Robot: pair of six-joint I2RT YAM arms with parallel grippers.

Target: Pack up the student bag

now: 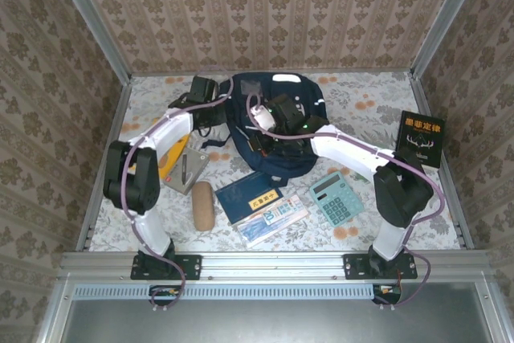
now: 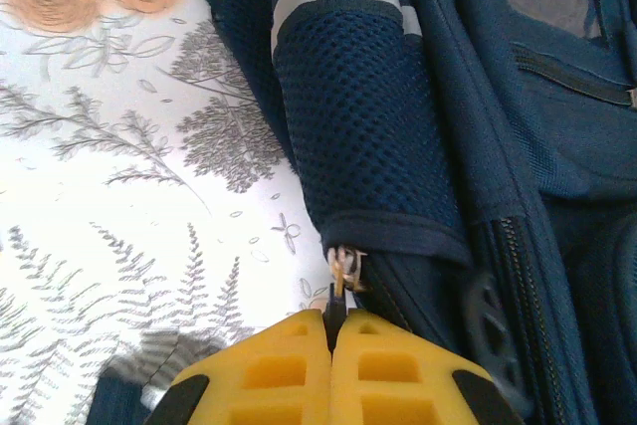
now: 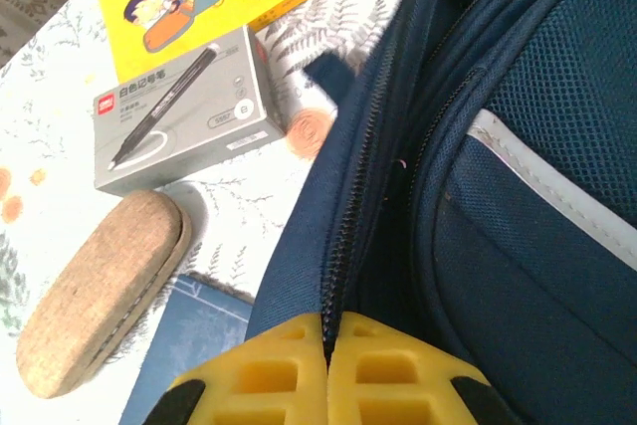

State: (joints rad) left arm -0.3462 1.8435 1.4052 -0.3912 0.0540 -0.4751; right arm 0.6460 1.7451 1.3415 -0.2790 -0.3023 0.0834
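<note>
Inward, low at the student bag [image 1: 281, 166]: left gripper [image 2: 330, 318] tight on zipper pull [image 2: 343, 274], right gripper [image 3: 326, 323] tight on zipper seam [image 3: 348, 196].

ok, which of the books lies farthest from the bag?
The black book with gold lettering, alone by the table's right edge. The yellow book and the navy book lie much nearer the student bag.

Both arms rise from bases at the near edge, elbows bent outward, white forearms angling inward toward the far middle. The left arm [image 1: 173, 130] carries its wrist just left of centre. The left gripper [image 2: 330, 318] has its 2 yellow fingers pressed together, nipping a zipper pull [image 2: 343, 268]. The right arm [image 1: 345, 149] reaches leftward, and the right gripper [image 3: 326, 330] is closed, fingers meeting tip to tip.
</note>
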